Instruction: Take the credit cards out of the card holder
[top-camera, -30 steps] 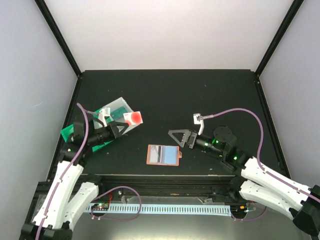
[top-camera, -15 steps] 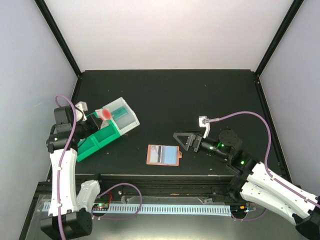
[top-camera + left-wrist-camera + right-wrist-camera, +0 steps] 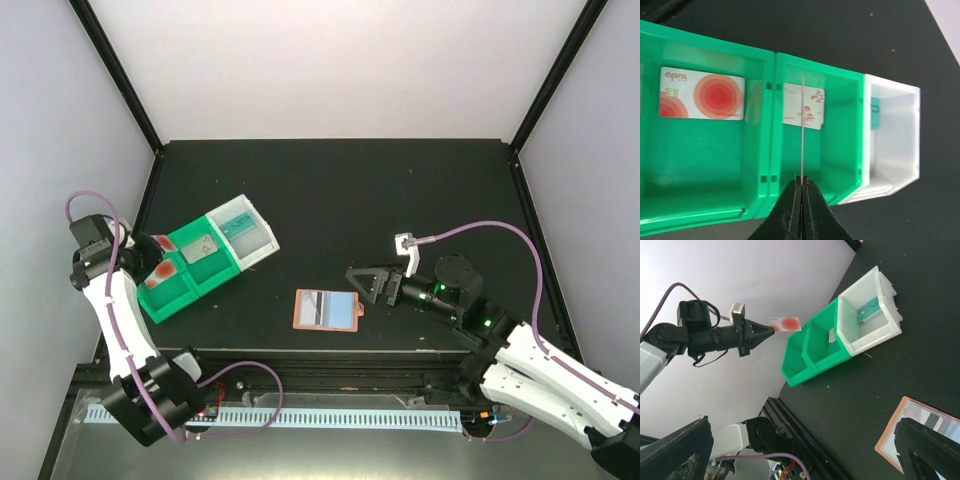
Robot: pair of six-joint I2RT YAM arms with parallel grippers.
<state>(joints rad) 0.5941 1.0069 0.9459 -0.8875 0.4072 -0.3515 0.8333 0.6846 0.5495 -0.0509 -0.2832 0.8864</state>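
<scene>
The salmon-brown card holder (image 3: 327,309) lies open on the black table with a grey-blue card (image 3: 318,308) in its pocket; its corner also shows in the right wrist view (image 3: 920,437). My left gripper (image 3: 143,252) is shut on a white credit card with a red circle (image 3: 785,323). It holds this card edge-on (image 3: 802,125) above the green-and-white tray (image 3: 771,150). My right gripper (image 3: 356,283) is open and empty, just right of the card holder.
The tray (image 3: 232,268) has three compartments. A red-circle card (image 3: 702,93) lies in the left green one, a pale card (image 3: 803,106) in the middle green one, and a teal card (image 3: 875,112) in the white one. The table's left edge is close to the tray.
My left gripper has swung left along the tray with the red-circle card, from above the white end to above the green end. The right gripper has barely moved.
</scene>
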